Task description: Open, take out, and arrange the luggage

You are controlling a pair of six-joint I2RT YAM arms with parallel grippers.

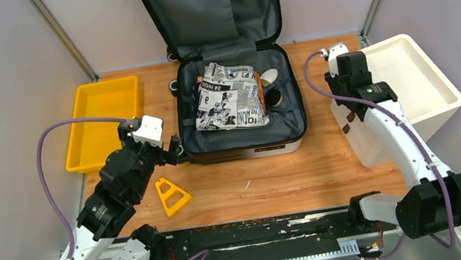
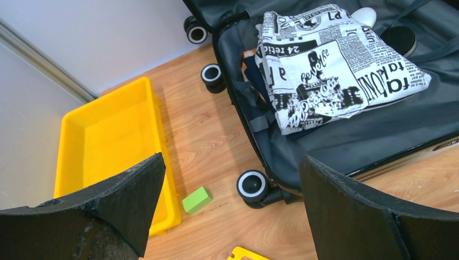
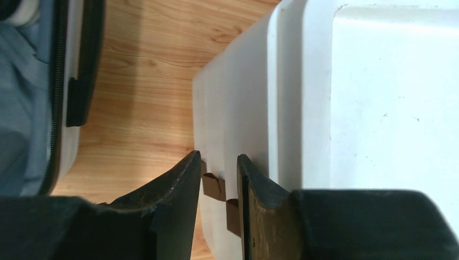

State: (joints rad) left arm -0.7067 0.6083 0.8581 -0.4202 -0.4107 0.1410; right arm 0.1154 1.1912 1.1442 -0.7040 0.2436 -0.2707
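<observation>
Nearest me, a yellow triangle (image 1: pixel 173 195) lay on the desk (image 1: pixel 278 178). Just past it my left end effector (image 2: pixel 230 168) hung empty, fingers wide apart, by the near-left wheel of the luggage (image 1: pixel 243 138). My right end effector (image 3: pixel 217 162), fingers only slightly apart and empty, sat beside the white bin (image 1: pixel 410 82). The luggage lay open mid-desk, folded newsprint-patterned cloth (image 1: pixel 229 95) inside, its lid upright at the back.

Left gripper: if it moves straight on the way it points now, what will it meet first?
Probably the luggage, at its near left corner by the wheel; depth is hard to judge, so it might touch the table first.
</observation>
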